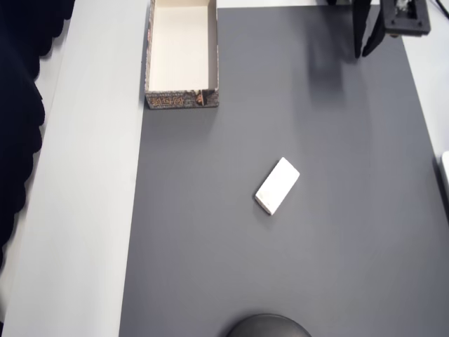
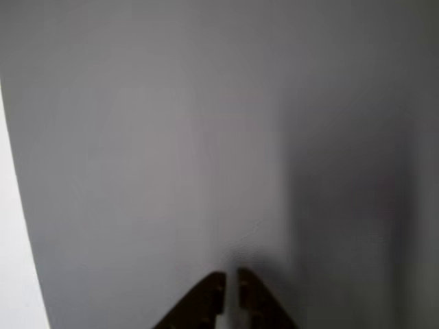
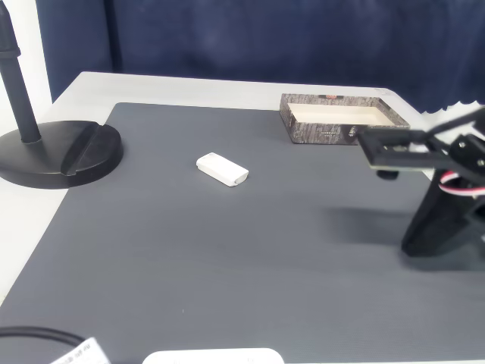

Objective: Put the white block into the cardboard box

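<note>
The white block [image 1: 277,185] lies flat and diagonal near the middle of the dark grey mat, also seen in the fixed view [image 3: 222,168]. The cardboard box [image 1: 182,100] stands at the mat's top left corner in the overhead view, cream inside, with nothing in it; in the fixed view the box [image 3: 318,130] is at the back. My gripper [image 1: 365,49] hangs at the top right of the overhead view, far from both block and box. In the wrist view its fingertips [image 2: 232,295] are almost touching over bare mat, shut on nothing.
A black round stand base [image 3: 61,152] with a pole sits at the left in the fixed view, and shows as a dark dome [image 1: 269,326] at the overhead view's bottom edge. White table surface [image 1: 91,175] borders the mat [image 1: 280,267].
</note>
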You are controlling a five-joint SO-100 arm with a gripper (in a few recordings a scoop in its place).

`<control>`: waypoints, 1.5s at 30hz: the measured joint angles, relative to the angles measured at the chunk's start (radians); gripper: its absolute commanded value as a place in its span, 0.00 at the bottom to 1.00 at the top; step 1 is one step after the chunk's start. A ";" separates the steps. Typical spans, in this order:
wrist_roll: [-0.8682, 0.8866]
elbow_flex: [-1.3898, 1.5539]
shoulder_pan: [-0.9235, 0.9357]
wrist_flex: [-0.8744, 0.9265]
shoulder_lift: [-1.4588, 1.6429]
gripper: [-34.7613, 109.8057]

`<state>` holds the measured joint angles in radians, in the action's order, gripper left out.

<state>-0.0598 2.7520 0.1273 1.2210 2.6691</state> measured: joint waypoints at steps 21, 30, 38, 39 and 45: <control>0.101 -0.724 0.192 0.003 -0.744 0.23; 0.103 -0.982 0.291 0.026 -1.032 0.23; 0.106 -1.296 0.337 0.041 -1.312 0.23; 0.104 -1.333 0.341 0.046 -1.342 0.23; 0.092 -1.575 0.347 0.124 -1.525 0.23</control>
<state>0.0322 1.1766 0.4740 1.3453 1.1443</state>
